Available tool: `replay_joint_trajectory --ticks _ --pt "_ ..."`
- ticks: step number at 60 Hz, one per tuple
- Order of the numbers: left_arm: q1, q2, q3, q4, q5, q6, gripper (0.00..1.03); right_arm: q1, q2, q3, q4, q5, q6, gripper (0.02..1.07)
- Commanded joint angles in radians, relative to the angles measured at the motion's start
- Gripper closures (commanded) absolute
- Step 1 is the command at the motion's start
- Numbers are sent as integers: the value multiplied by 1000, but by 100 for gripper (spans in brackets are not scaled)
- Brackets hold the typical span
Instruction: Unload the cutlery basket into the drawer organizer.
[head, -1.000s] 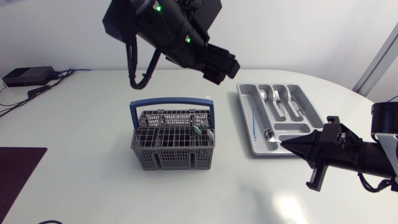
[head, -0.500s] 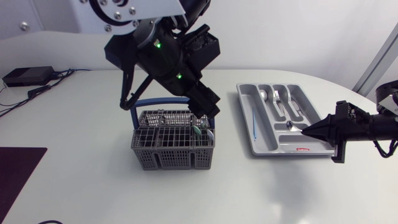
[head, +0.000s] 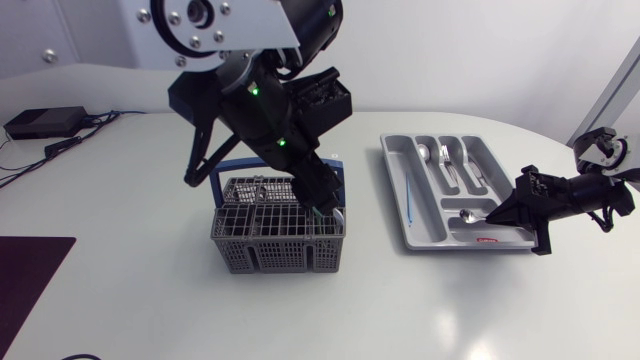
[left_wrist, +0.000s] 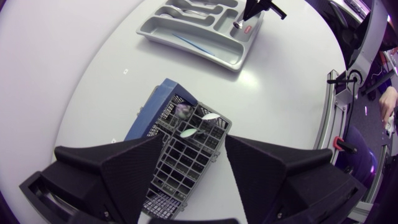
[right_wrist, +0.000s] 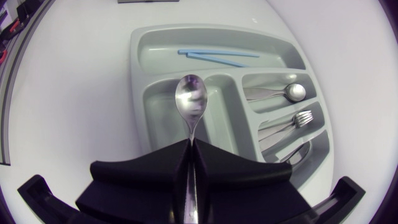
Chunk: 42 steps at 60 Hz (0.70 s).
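- While the left gripper (head: 318, 197) hangs over the grey plastic-mesh cutlery basket (head: 250, 245), the right gripper (head: 497, 212) holds a shiny spoon (head: 467, 214) above the moulded grey drawer organizer (head: 394, 190), at the corner nearest that arm, from overhead.
- Left wrist: wedge fingers (left_wrist: 124, 168) spread, basket beneath the gap.
- Right wrist: fingers pinch the spoon's handle; its oval bowl juts ahead.

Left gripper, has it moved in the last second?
Yes. The left gripper has come down from high above the basket's far right corner to the cutlery at its right end.
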Motion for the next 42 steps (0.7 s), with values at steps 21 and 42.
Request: replay_joint_trajectory --ticks 21,42 --pt "-37 55 -50 -11 8 53 33 32 84 21 -18 58 -72 69" --pt "-43 56 -35 -7 8 40 33 1 -27 1 -4 47 -50 20"
